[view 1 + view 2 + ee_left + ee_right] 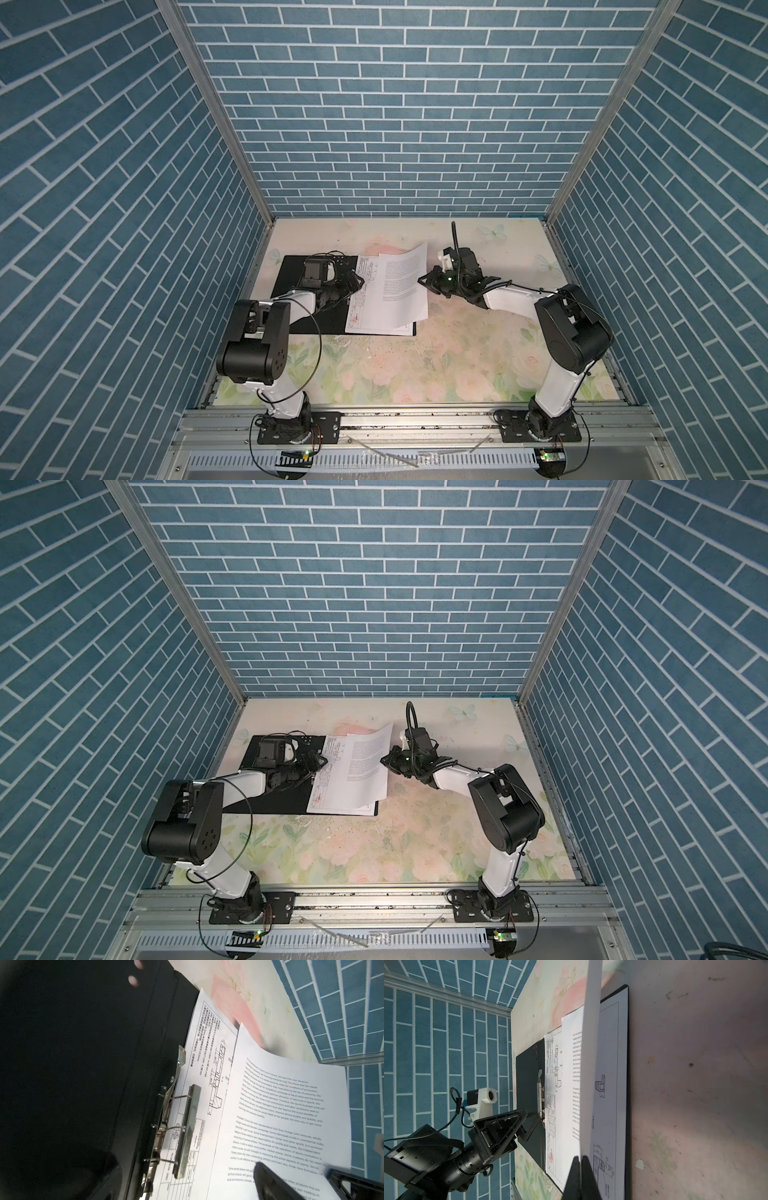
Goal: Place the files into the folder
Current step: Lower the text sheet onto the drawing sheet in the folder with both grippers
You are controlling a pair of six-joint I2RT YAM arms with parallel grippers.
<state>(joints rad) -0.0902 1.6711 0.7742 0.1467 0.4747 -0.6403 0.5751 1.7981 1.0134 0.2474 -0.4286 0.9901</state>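
The folder [291,274] [282,802] [83,1064] [529,1068] lies open on the table, black inside up, with a metal clamp [187,1130] [540,1097] along its spine. Two files show. A drawing sheet [361,316] [328,796] [209,1064] [610,1084] lies flat in the folder's right half. A text sheet [401,286] [365,766] [291,1115] [575,1084] arches above it. My right gripper [422,280] [384,760] [581,1159] is shut on that sheet's right edge. My left gripper [357,282] [318,762] [187,1186] [523,1124] hangs open over the clamp, one finger [270,1184] above the text sheet.
The table [457,357] carries a pale floral cover. Blue brick-pattern walls [395,124] close it in at the back and both sides. An aluminium rail [415,419] with both arm bases runs along the front edge.
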